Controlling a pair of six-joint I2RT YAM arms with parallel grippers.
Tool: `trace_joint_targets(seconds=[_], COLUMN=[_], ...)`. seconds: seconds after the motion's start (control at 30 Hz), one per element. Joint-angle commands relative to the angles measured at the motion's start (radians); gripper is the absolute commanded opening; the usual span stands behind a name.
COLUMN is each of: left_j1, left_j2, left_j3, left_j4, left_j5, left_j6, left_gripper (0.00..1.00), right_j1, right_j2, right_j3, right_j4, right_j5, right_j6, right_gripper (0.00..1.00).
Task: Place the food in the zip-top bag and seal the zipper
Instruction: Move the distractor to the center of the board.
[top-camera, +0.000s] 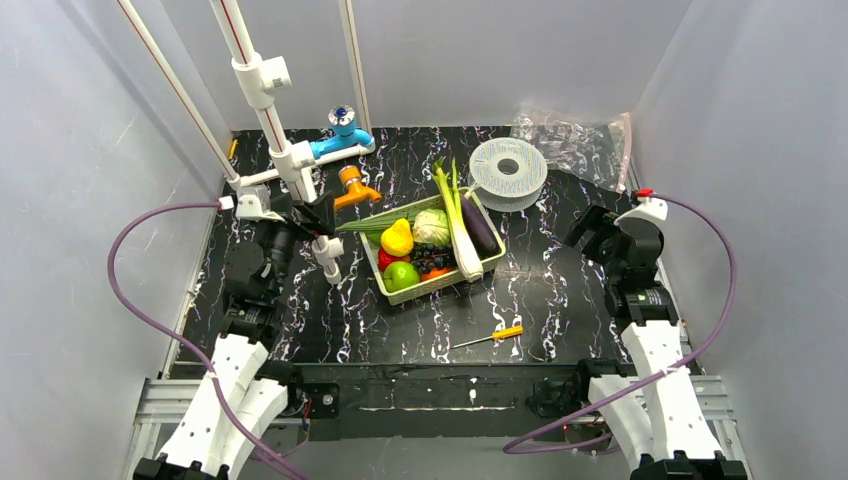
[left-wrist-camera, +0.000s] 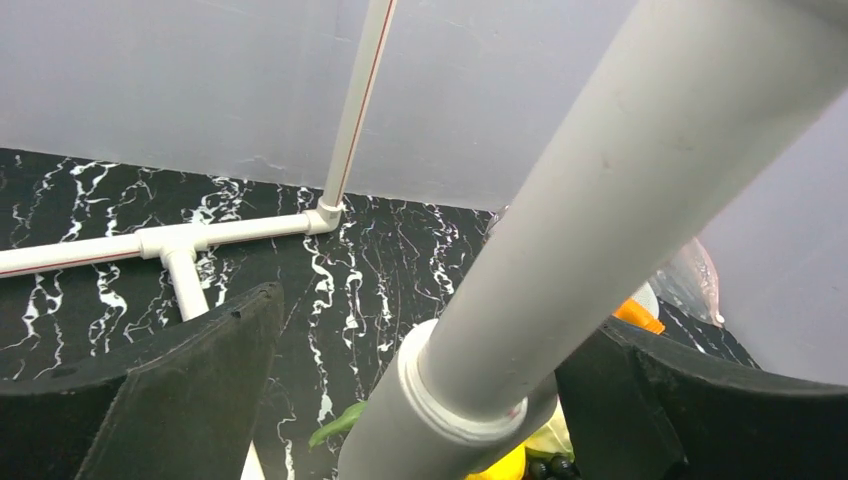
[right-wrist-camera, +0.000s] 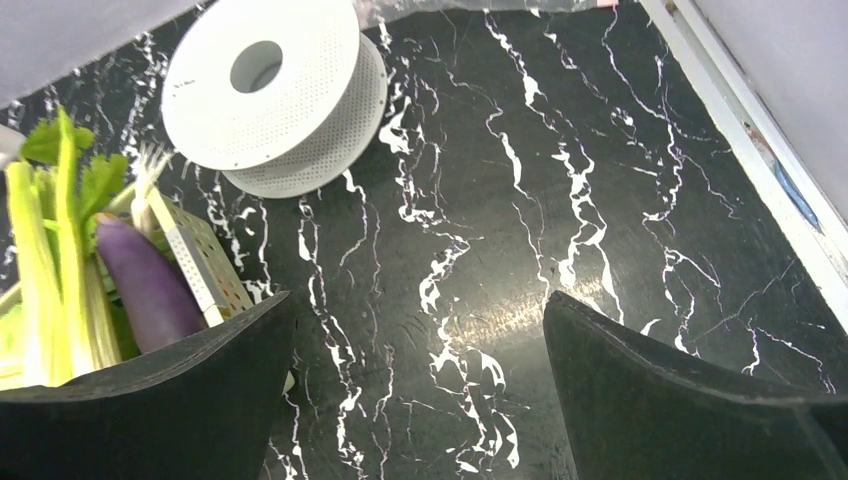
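- Top view: the pale-green basket (top-camera: 487, 262) sits mid-desk (top-camera: 560, 290) and holds the food. A leek (top-camera: 456, 222) and an eggplant (top-camera: 480, 228) lie along its right side. The cabbage (top-camera: 432, 228), yellow pepper (top-camera: 397, 238), green apple (top-camera: 401, 275) and red pepper (top-camera: 385, 260) sit further left.
- The zip-top bag (top-camera: 570, 140) lies flat at the far right corner, well apart from the basket, with its zipper (top-camera: 626, 150) on the right edge. A grey spool (top-camera: 508, 172) sits between the bag and the basket, and a screwdriver (top-camera: 490, 337) lies near the basket.
- The left gripper (top-camera: 318, 220) is at the white pipe frame (top-camera: 262, 105), just left of the basket. The right gripper (top-camera: 585, 228) hangs right of the basket.
- Left wrist view: the left gripper (left-wrist-camera: 440, 390) is spread wide and holds nothing. A thick white pipe (left-wrist-camera: 620, 200) runs between its fingers (left-wrist-camera: 190, 390). A bit of yellow pepper (left-wrist-camera: 505, 465) shows below.
- Right wrist view: the right gripper (right-wrist-camera: 415, 400) is spread over bare desk (right-wrist-camera: 520, 200) with nothing between its fingers. The spool (right-wrist-camera: 275, 90) is far left, and the eggplant (right-wrist-camera: 145, 285) and leek (right-wrist-camera: 60, 270) are at the basket (right-wrist-camera: 205, 265) corner. The bag edge (right-wrist-camera: 480, 8) is at the top.
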Motion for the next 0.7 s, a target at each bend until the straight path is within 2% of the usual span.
trace_joint_targets(seconds=[0.0,0.13,0.37,0.53,0.67], left_j1=[-0.023,-0.027,-0.027,-0.028,-0.035], left_j2=[-0.075,-0.124,-0.209,-0.254,-0.221], left_j3=[-0.003,0.074,0.212,0.254,0.276], left_j4=[-0.078,-0.24,-0.621,-0.79,-0.834], left_j5=[-0.098,-0.076,-0.04,0.022,0.141], left_j6=[0.046,0.011,0.016,-0.006,-0.048], left_gripper=[1.0,1.0,1.0,0.99,1.0], right_j1=[0.007,0.007,0.007,0.007,0.008], right_j2=[-0.055,-0.066,-0.061,-0.047,-0.053], right_j3=[0.074,0.114,0.138,0.136,0.116], right_j4=[-0.005,-0.045,-0.086,-0.092,-0.067], right_j5=[-0.003,-0.01,-0.052,-0.131,-0.149], right_j6=[0.014,0.021,0.021,-0.012,-0.013], right_gripper=[0.98,0.99,1.0,1.0,1.0])
